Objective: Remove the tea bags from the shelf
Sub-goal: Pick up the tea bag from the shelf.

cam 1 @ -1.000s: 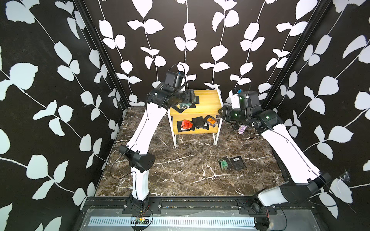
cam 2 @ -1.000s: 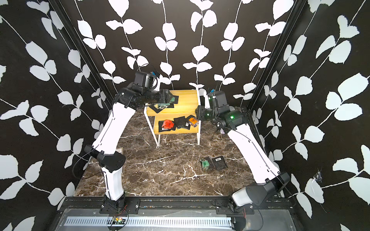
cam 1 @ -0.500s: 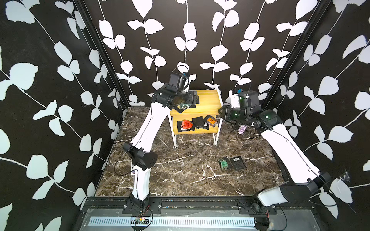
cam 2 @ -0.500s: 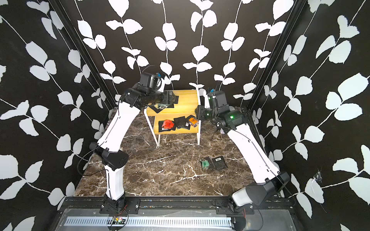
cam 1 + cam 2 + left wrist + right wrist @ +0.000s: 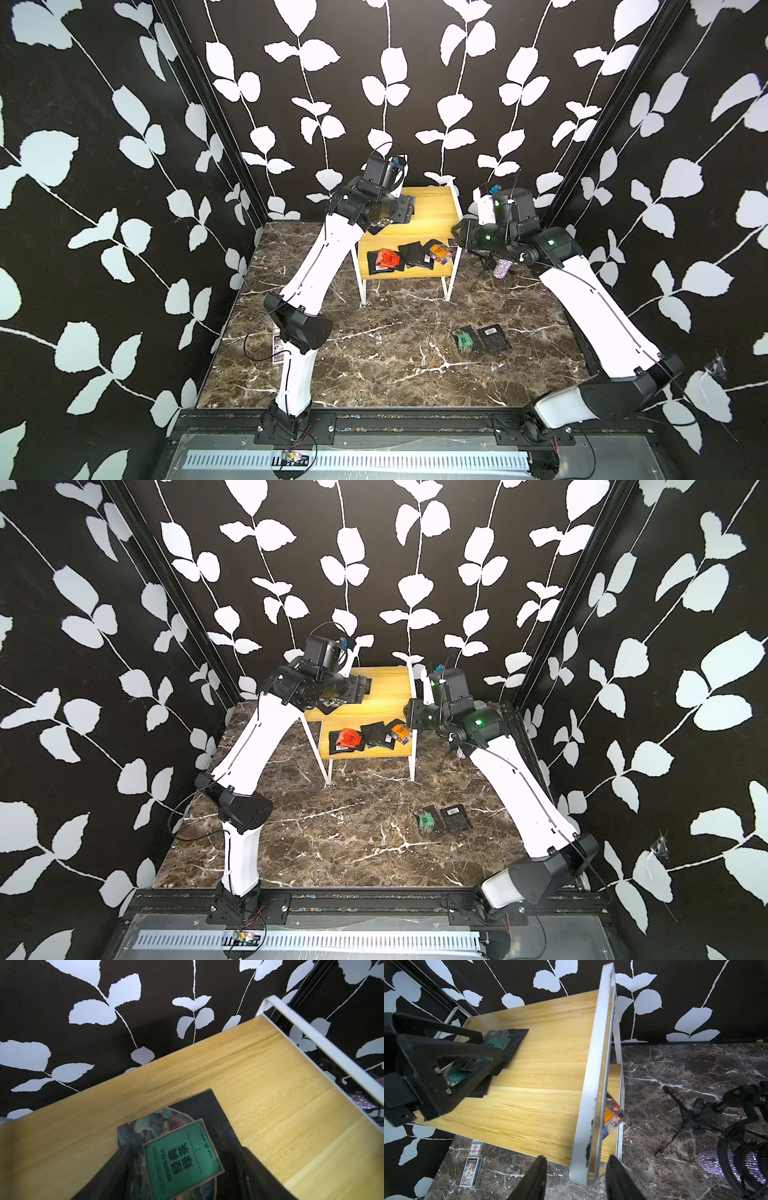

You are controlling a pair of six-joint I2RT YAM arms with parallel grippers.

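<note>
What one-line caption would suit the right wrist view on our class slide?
Right gripper, jaws apart, at the shelf's frame; across the top board, left gripper flanks a green-label tea bag.

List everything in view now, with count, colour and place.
Two-tier shelf of yellow wooden boards and white metal frame: one, far side of brown marble tabletop.
Green-label black tea sachets: two, upper tier.
Red-label sachet, orange-label sachet, plain black sachets: several, lower tier.
Loose green-label sachet, black barcode sachet: at least two, tabletop near right arm.
Blue-and-white printed cards: two, tabletop near left arm.
Black tripod microphone with sparkly purple head: one, tabletop right of shelf.
Left claw: black, straddling upper-tier sachet, grip unclear.
Right claw: black, open, flanking shelf frame.
</note>
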